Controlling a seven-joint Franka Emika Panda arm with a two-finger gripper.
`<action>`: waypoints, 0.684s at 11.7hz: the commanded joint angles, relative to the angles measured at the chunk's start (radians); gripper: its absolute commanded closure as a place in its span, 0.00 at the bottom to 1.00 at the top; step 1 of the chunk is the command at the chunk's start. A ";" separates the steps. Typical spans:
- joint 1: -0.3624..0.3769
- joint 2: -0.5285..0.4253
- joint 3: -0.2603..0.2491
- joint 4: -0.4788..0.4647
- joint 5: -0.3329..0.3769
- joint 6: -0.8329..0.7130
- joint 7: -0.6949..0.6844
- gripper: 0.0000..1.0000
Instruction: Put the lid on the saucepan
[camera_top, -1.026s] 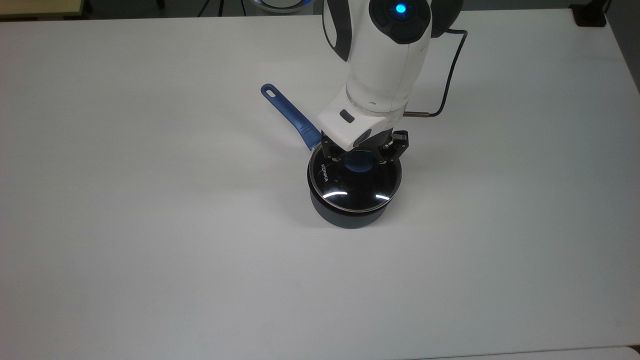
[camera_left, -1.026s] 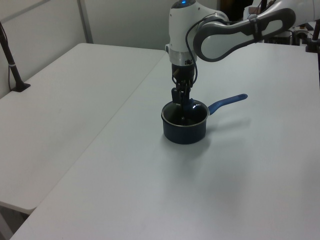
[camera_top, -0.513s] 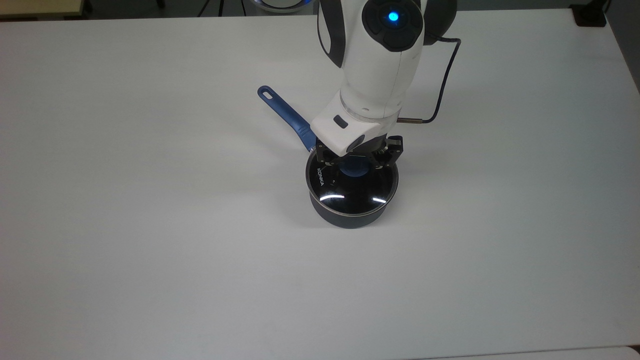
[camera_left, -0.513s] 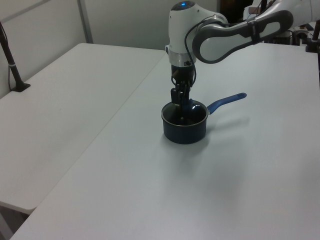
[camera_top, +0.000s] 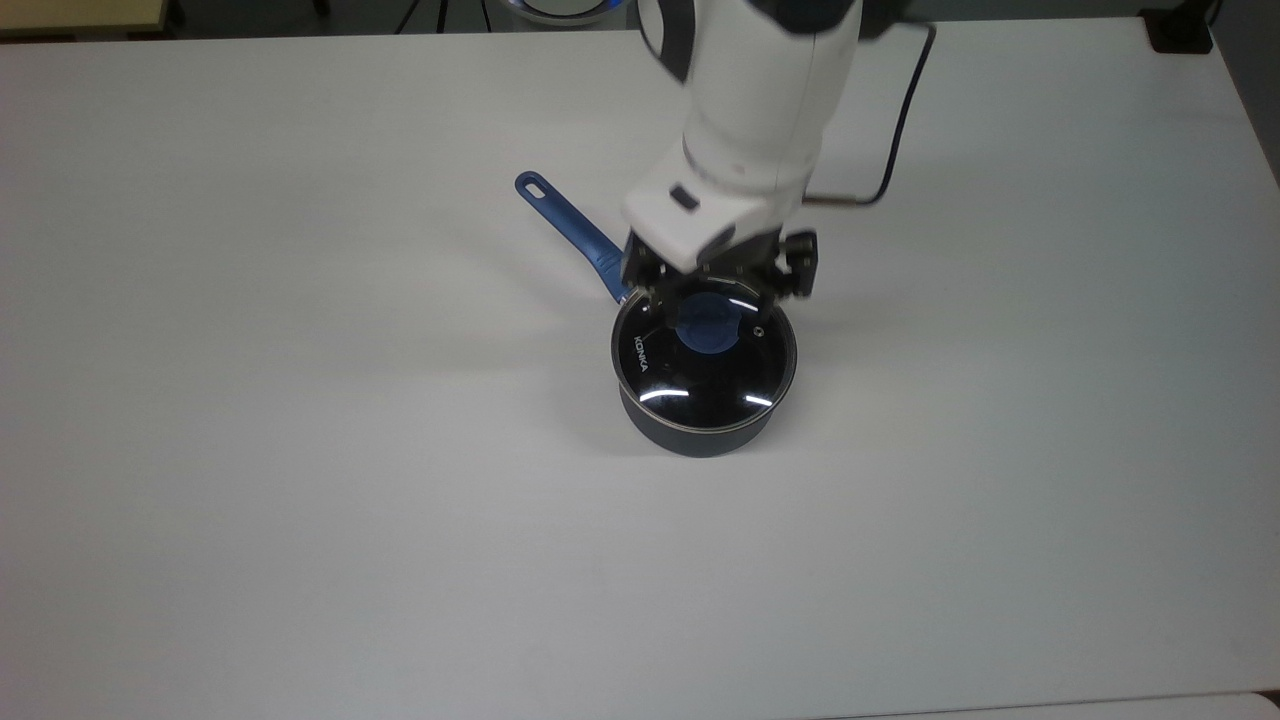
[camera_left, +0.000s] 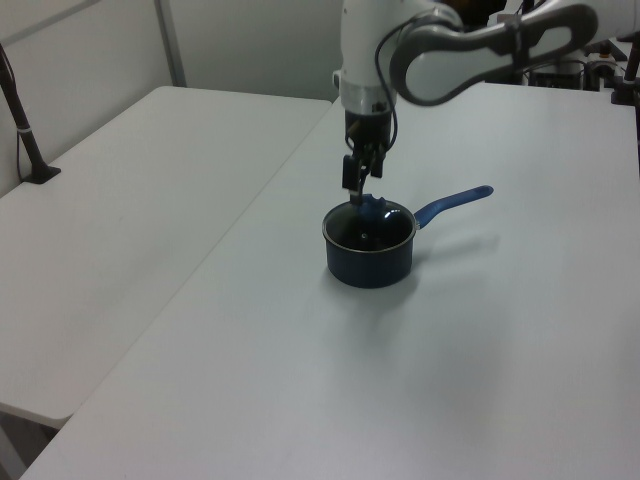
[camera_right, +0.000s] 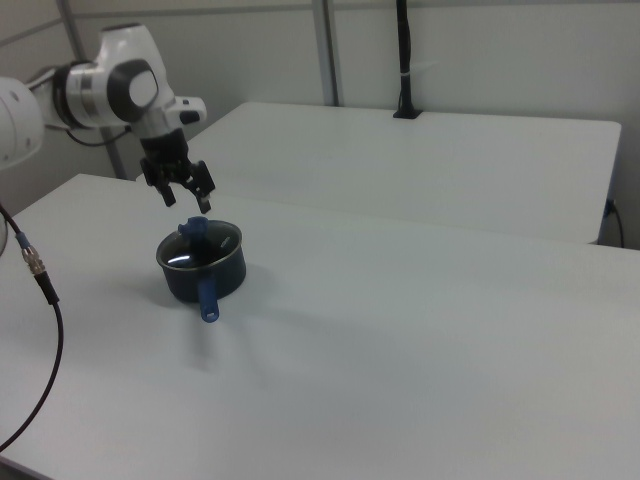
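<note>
1. i see the lid (camera_top: 704, 352) sitting flat on the saucepan (camera_top: 698, 432), blue knob up, handle pointing to the top view's upper left.
2. my gripper (camera_right: 179, 191) hangs just above the knob, jaws spread, holding nothing.
3. i judge a straight lift clears it.

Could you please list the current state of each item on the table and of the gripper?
lid: seated flat on the saucepan, knob up, released.
saucepan: upright on the table, covered by the lid.
gripper: open, empty, raised above the lid's knob.
table: carries the saucepan.
</note>
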 joint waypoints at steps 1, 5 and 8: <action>-0.017 -0.137 -0.008 -0.059 -0.004 -0.095 -0.008 0.00; -0.145 -0.305 -0.007 -0.165 -0.002 -0.215 -0.145 0.00; -0.244 -0.402 -0.007 -0.258 -0.002 -0.212 -0.244 0.00</action>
